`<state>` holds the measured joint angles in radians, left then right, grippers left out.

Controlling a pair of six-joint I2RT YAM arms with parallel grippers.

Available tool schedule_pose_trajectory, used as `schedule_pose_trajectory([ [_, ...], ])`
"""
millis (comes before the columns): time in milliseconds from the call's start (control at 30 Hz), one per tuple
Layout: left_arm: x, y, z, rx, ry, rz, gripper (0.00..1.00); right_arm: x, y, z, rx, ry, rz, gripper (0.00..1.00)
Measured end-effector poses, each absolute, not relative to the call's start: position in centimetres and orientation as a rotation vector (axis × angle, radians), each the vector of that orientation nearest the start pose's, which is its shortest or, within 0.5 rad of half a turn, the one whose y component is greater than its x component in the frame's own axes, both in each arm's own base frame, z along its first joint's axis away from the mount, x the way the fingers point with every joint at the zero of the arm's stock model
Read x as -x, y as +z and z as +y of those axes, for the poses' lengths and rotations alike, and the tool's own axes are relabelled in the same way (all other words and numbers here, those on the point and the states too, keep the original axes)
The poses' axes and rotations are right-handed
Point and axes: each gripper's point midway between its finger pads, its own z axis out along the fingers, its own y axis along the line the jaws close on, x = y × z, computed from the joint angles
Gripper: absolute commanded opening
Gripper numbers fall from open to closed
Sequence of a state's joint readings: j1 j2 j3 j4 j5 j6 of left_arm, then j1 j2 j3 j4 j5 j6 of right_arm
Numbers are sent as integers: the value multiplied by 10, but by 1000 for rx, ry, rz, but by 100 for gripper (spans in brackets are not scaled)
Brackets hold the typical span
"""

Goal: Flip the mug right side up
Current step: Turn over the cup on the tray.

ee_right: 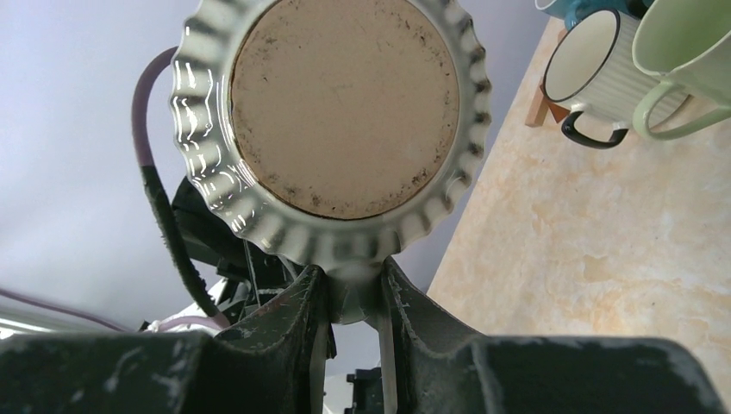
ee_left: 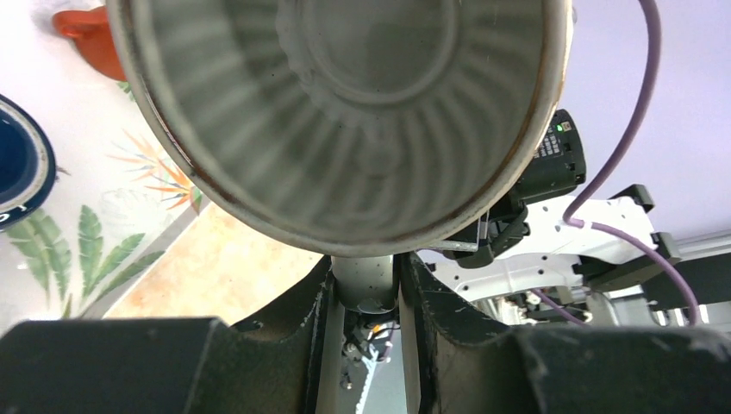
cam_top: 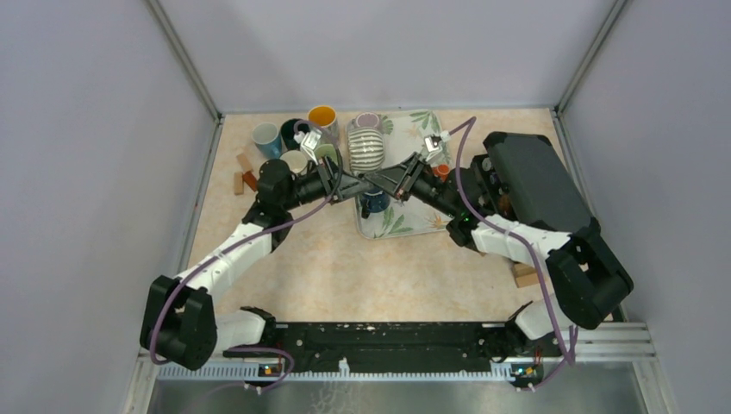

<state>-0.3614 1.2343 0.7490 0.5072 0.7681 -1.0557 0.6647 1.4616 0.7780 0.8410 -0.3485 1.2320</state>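
Grips w/ L end effector (ee_left: 366, 293), fingers clamped on a narrow grey-white part at lower edge of ribbed mug (ee_left: 345, 112). Grips likewise w/ R end effector (ee_right: 353, 297), pinched tight on a narrow part just under mug's base. Holds mug on its side btwn the two: mouth toward L wrist cam, unglazed tan base w/ scalloped edge toward R wrist cam. Sits over far half of leaf-print tray (cam_top: 414, 222) as seen from above; held well clear of it.

Shows dark blue mug (cam_top: 374, 203) on tray's near half, just beside both end effectors. Shows small orange item (cam_top: 441, 170) at tray's R edge and pink-lined mug (cam_top: 368, 121) at its far edge.

Left of tray, on worktop (cam_top: 345, 267), shows a cluster: light blue mug (cam_top: 266, 138), orange-lined mug (cam_top: 322, 116), white mug w/ black handle (ee_right: 595, 69), pale green mug (ee_right: 690, 43) touching it. Shows wood blocks (cam_top: 242, 174) left of cluster, near wall. Right of tray, shows black case (cam_top: 534, 177).
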Motion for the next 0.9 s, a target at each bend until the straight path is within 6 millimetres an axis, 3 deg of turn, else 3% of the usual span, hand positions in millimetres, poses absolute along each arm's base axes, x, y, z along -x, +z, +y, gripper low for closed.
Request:
schedule_pose_trajectory([
  [133, -279, 284, -262, -112, -1593, 1853, 0, -290, 288, 351, -138, 1739, 1686, 0],
  [900, -295, 266, -250, -139, -1353, 1972, 0, -304, 262, 355, -149, 1678, 1709, 39],
])
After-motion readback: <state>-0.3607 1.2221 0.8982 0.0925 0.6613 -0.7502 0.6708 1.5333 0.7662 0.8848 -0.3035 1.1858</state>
